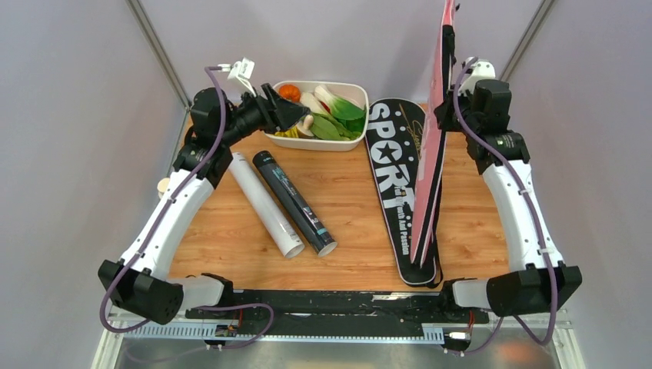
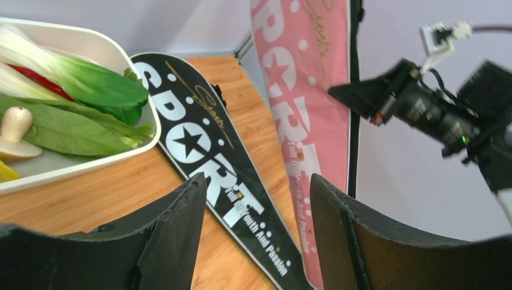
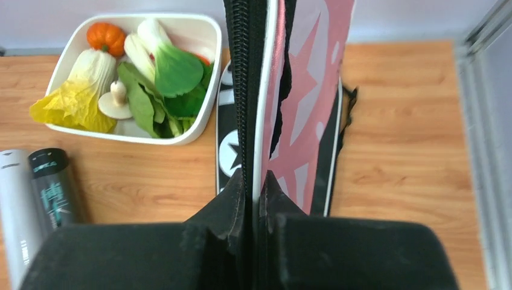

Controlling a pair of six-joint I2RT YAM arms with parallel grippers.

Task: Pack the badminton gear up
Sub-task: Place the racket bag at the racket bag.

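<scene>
R gripper (image 3: 253,181) clenched on upright pink fabric racquet cover (image 1: 434,131), L gripper (image 2: 258,184) released; we judge packing barely begun.

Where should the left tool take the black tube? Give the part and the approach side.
Grip the black tube on its far half from straight above, with the left tool turned across its width. It lies flat, and the white tube sits close against it at the far end. Toward the near end, a gap likely leaves room for a finger.

My lab test booth
Plain grey walls (image 1: 69,154), metal corner posts (image 1: 158,50), wooden tabletop (image 1: 346,201) with my black mounting rail (image 1: 338,298) at its edge.
</scene>
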